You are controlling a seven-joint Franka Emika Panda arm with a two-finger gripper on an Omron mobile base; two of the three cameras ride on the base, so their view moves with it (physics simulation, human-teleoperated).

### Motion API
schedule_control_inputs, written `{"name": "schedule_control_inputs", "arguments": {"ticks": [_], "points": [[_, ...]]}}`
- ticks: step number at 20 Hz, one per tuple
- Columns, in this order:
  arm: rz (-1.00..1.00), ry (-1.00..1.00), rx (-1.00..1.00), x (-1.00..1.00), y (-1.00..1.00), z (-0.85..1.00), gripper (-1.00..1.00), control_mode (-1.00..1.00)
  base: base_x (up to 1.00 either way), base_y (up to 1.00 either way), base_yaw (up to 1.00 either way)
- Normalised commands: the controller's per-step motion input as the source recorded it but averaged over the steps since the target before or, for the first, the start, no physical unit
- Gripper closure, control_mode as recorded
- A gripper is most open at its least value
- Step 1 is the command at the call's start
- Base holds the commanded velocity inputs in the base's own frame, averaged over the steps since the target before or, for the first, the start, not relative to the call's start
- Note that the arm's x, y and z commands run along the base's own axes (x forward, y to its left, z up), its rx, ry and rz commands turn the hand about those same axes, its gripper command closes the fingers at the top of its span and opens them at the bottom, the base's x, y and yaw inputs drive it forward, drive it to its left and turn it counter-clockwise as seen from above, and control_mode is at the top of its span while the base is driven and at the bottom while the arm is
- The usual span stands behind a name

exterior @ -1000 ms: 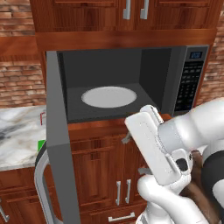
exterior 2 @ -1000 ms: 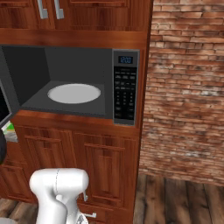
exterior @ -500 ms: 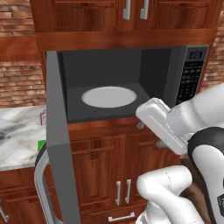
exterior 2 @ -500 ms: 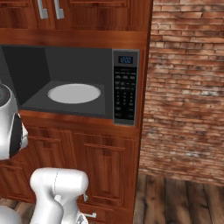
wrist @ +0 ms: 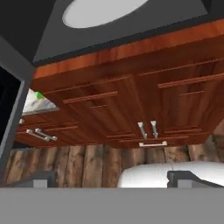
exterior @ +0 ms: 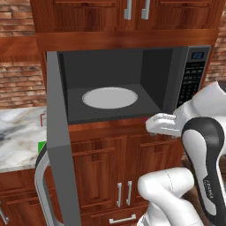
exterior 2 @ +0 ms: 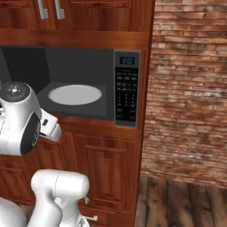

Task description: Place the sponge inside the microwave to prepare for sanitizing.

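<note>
The microwave (exterior: 178, 73) stands open, its door (exterior: 57, 145) swung out to the left, and the pale turntable (exterior: 110, 97) inside is bare. A green corner of the sponge (exterior: 42, 146) peeks out past the door's edge on the marble counter (exterior: 17, 137); it is a small green spot (wrist: 39, 95) in the hand view. My hand (exterior: 160, 124) hovers in front of the cabinet, just below the microwave's opening and well right of the sponge. In the hand view my gripper (wrist: 113, 178) is open, with nothing between its fingertips (wrist: 41, 177).
Wooden cabinet doors (exterior: 101, 167) with metal handles run below the microwave, upper cabinets (exterior: 132, 13) above. The keypad with a blue display (exterior 2: 127, 88) faces out at the right. A brick wall (exterior 2: 190, 88) and plank floor (exterior 2: 177, 204) lie to the right. A red object (exterior: 43, 117) sits on the counter.
My arm has swung up and round: the hand has risen from in front of the lower cabinets to just below the microwave's opening, and the arm's wrist has come into the right base view. The gripper stayed open.
</note>
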Motion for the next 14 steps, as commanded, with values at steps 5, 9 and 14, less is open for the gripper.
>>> {"name": "schedule_control_inputs", "arguments": {"ticks": [5,9,14], "points": [[0.19,0.51,-0.45,0.33,0.0,-0.27,-1.0,-1.0,0.0,0.0,0.0],[-0.02,0.36,-0.4,0.09,0.0,0.0,-1.0,-1.0,0.0,0.0,0.0],[0.0,0.02,-0.03,0.01,0.0,-0.04,-1.0,-1.0,0.0,0.0,0.0]]}}
